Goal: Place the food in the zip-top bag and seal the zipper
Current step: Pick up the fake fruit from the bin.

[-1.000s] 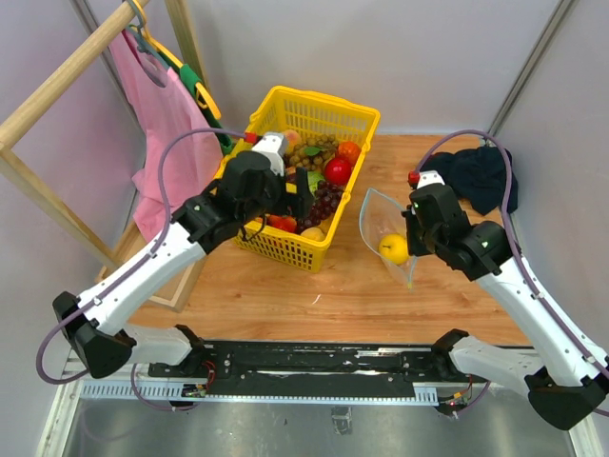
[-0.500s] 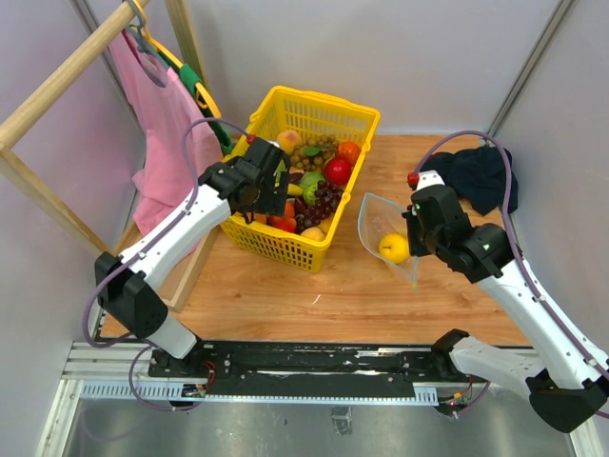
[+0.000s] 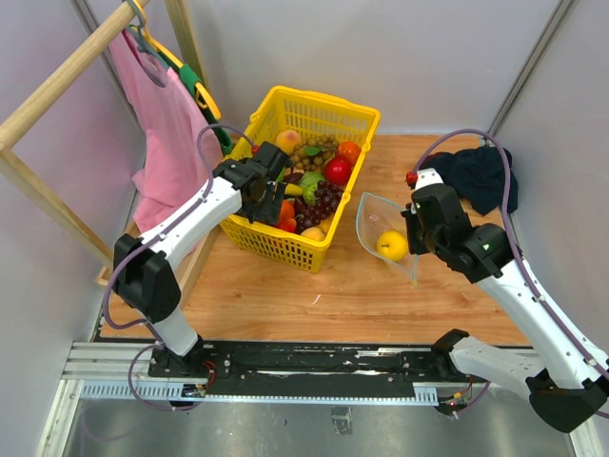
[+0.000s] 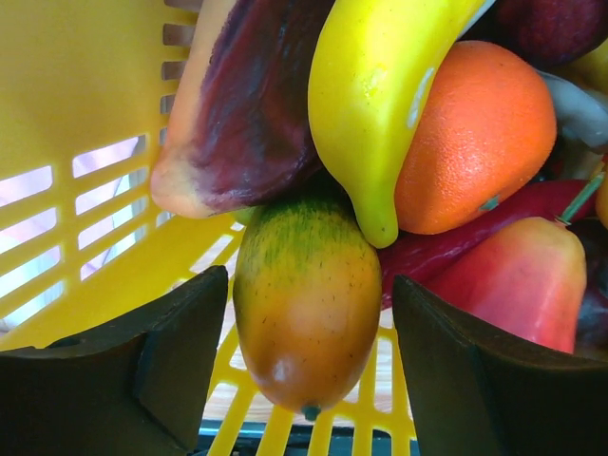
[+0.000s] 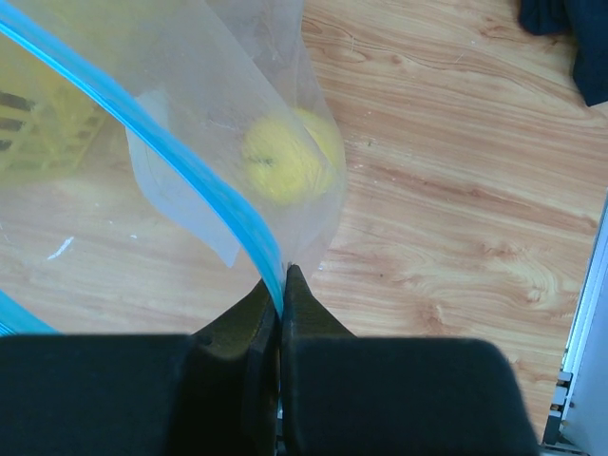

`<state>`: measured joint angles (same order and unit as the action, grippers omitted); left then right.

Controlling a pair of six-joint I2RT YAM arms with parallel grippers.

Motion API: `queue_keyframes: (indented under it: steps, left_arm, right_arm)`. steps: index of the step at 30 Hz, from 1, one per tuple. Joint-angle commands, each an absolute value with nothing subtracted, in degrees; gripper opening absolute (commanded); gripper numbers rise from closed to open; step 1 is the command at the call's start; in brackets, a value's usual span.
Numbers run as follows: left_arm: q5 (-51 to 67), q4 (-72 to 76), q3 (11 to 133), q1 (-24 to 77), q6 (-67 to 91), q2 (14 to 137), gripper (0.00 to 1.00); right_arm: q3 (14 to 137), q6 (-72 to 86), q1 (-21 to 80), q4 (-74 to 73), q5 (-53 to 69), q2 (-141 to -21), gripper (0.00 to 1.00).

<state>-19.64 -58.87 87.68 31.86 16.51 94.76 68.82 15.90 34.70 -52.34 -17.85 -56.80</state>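
The yellow basket (image 3: 314, 100) holds the food: grapes (image 3: 324, 202), a red piece (image 3: 337, 170) and others. My left gripper (image 3: 269, 195) reaches into its near-left corner. In the left wrist view the gripper (image 4: 312, 285) is open, one jaw on each side of an orange-green fruit (image 4: 304, 313), with a gap on both sides. A banana (image 4: 380, 95) and an orange (image 4: 475, 133) lie just behind it. My right gripper (image 3: 411, 221) (image 5: 283, 275) is shut on the zip-top bag (image 3: 374, 214) at its blue zipper (image 5: 171, 161), holding the mouth up. A yellow apple (image 3: 387, 246) (image 5: 285, 157) lies inside.
A wooden rack with a pink garment (image 3: 162, 124) on a hanger stands at the left, close to the basket. A dark cloth (image 3: 481, 176) lies at the back right. The basket wall (image 4: 76, 114) is right beside the left finger. Bare wooden tabletop (image 3: 333, 295) lies in front.
My left gripper has gone down into the basket's near-left corner, and its jaws have narrowed around the orange-green fruit. The right gripper and the bag have stayed in place.
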Motion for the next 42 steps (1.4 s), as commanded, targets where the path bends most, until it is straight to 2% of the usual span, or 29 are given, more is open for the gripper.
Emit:
queue_keyframes:
  steps: [1, 9, 16, 22, 29, 36, 42]
  left_arm:
    - [-18.7, -59.2, 86.5, 31.0, 15.9, 96.2, 0.72]
    - [-17.5, -59.5, 87.0, 30.9, 16.2, 95.6, 0.54]
    - [-17.8, -60.1, 88.4, 30.9, 16.6, 92.1, 0.27]
    - [-18.3, -59.7, 91.1, 31.0, 16.7, 87.7, 0.11]
    - [-17.2, -55.0, 90.3, 31.0, 15.7, 82.0, 0.01]
    - [-12.7, -45.1, 86.8, 31.0, 15.9, 74.1, 0.0]
    - [-0.7, -36.9, 83.7, 31.7, 18.3, 69.2, 0.0]
  right_arm:
    - [68.2, 14.5, 34.0, -50.9, -19.2, -56.6, 0.01]
    - [68.3, 14.3, 33.9, -50.6, -19.7, -56.7, 0.0]
    - [68.7, 14.6, 33.9, -50.7, -19.8, -56.6, 0.01]
    - [69.4, 14.9, 33.9, -51.1, -20.4, -56.6, 0.01]
    - [70.1, 15.3, 33.9, -51.5, -21.7, -56.9, 0.01]
    - [70.4, 16.0, 34.0, -51.7, -22.0, -57.3, 0.01]
    - [70.8, 16.7, 33.9, -51.8, -21.8, -57.9, 0.0]
